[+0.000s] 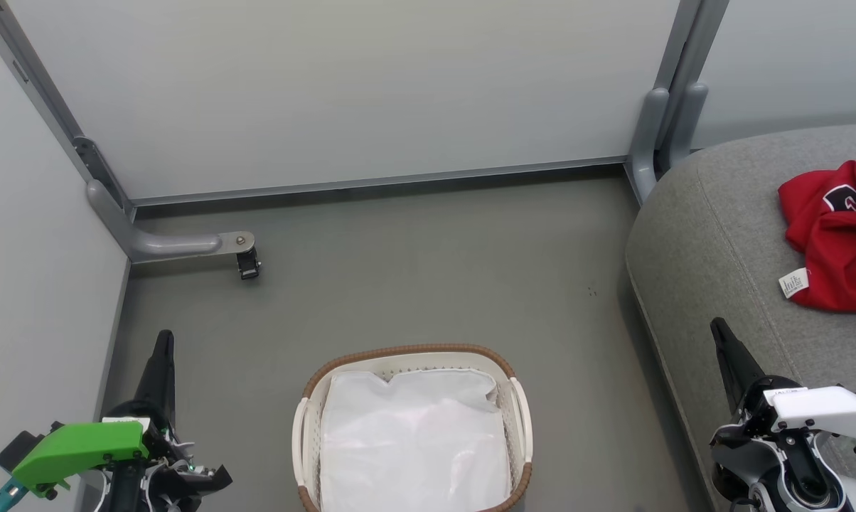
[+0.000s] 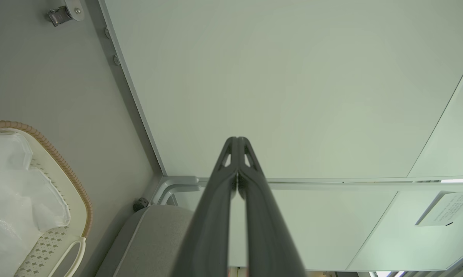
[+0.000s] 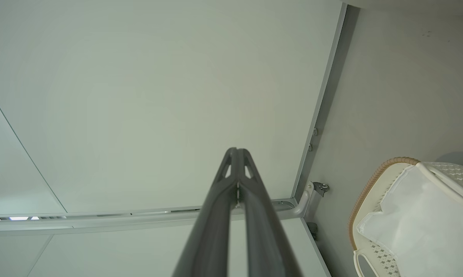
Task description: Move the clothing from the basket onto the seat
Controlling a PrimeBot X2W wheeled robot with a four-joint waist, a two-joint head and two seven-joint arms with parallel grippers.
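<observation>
- My left fingers stand at the lower left of the head view. They point up over the grey floor, to the left of the basket and apart from it.
- In the left wrist view those fingers are pressed together at the tips, with only a thin slit lower down. Nothing is between them and they touch nothing. They point at a pale wall panel.
- My right fingers rise at the lower right, in front of the seat. I cannot tell whether they touch its fabric.
- In the right wrist view my right fingers are likewise closed tip to tip and hold nothing.
- The clothing lies as a crumpled red heap on the seat, cut off by the right edge of the head view. Its white tag is at its near left corner.
- The basket stands on the floor between my two arms, with a white liner sheet inside.
</observation>
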